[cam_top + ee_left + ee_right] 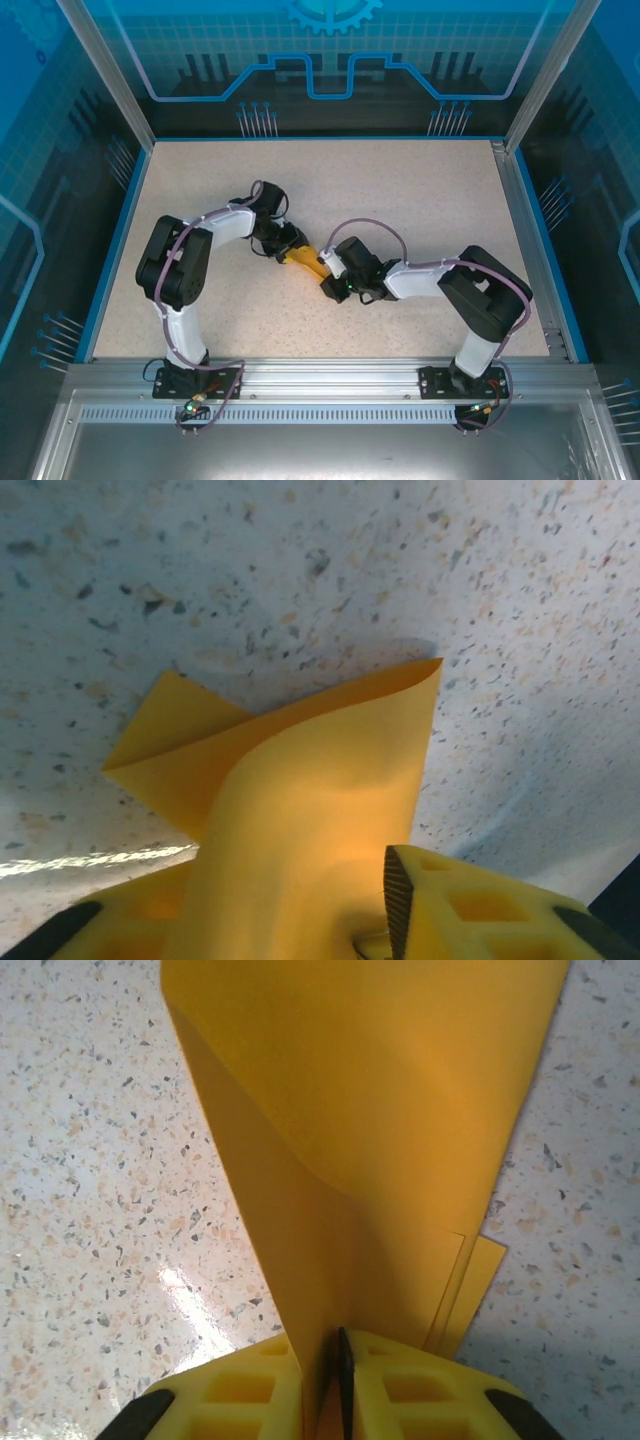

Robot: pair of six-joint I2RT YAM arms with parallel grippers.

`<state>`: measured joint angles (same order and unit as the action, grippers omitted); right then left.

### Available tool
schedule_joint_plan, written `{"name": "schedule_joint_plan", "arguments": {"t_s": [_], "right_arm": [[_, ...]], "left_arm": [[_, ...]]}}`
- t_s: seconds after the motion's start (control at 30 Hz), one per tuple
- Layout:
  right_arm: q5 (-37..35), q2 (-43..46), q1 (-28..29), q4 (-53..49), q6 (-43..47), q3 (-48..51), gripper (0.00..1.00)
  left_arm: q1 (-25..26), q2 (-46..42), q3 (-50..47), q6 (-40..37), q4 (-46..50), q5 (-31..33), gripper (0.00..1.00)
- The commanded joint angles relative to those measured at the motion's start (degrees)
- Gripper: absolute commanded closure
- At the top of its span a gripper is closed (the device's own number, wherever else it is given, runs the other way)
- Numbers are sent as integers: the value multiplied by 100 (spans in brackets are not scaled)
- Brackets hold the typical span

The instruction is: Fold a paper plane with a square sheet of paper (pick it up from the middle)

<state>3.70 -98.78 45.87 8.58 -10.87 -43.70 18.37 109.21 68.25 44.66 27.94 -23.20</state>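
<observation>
Orange-yellow paper (pixel 380 1110) loose between right tool's part-open fingers; left tool (pixel 290 905) grip unclear, one finger hidden behind it.

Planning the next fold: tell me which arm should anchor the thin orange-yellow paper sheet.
Right, probably: the right gripper is nearly shut around the thin orange-yellow paper sheet, while the left gripper has its jaws apart, the sheet loose between them, so it is freer to crease.
</observation>
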Motion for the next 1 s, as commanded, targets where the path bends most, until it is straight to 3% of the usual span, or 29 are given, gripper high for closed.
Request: {"name": "schedule_joint_plan", "arguments": {"t_s": [0.0,0.07,0.13,0.63,0.97], "right_arm": [[-466,231,167,-15,355,55,80],[-623,278,283,-105,498,25,78],[-867,294,412,-221,591,-59,77],[-1301,89,782,-497,768,-351,75],[-806,-62,609,-423,548,-261,90]], "left_arm": [[-44,66,147,-160,368,-37,77],[-49,77,133,-160,354,-33,93],[-49,91,133,-151,352,-44,100],[-45,101,170,-115,344,-53,100],[-45,68,203,-72,326,-68,100]]}}
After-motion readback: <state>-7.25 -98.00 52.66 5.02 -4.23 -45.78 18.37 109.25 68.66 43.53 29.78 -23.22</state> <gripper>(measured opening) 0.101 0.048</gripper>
